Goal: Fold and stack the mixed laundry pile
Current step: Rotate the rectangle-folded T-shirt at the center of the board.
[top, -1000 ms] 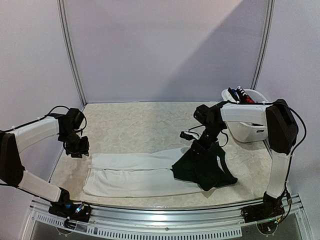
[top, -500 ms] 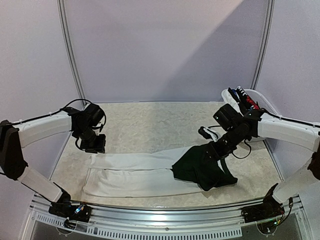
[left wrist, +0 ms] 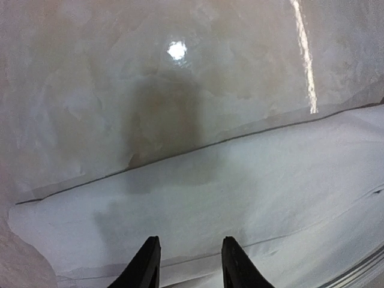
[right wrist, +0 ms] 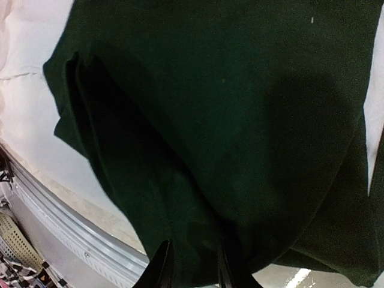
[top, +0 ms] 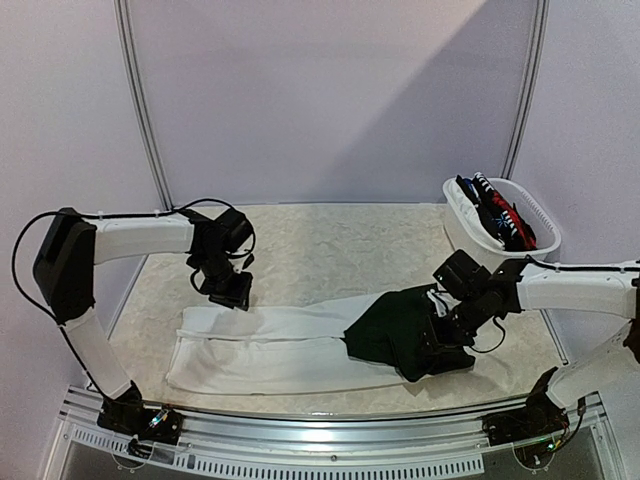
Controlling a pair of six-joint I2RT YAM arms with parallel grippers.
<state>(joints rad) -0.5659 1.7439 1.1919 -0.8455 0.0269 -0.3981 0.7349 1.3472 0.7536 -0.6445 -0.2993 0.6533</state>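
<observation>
A long folded white cloth garment lies flat on the pale marbled surface close to its near edge. Its long axis runs left to right and its right end is angled slightly toward the far edge. A crumpled dark green garment sits on that right end, spreading toward the near right corner, with a loose flap pointing to the right edge. More dark, blue, striped and red clothes fill a white plastic tub at the far right corner. The left arm rises to a raised elbow at the left edge, and its forearm runs level toward the middle with the wrist bent down. The left gripper is above the far left part of the white garment, fingers apart with nothing between them. The right arm stretches low from the right edge, and the right gripper is down on the dark green garment. Whether its fingers pinch the fabric cannot be told.
</observation>
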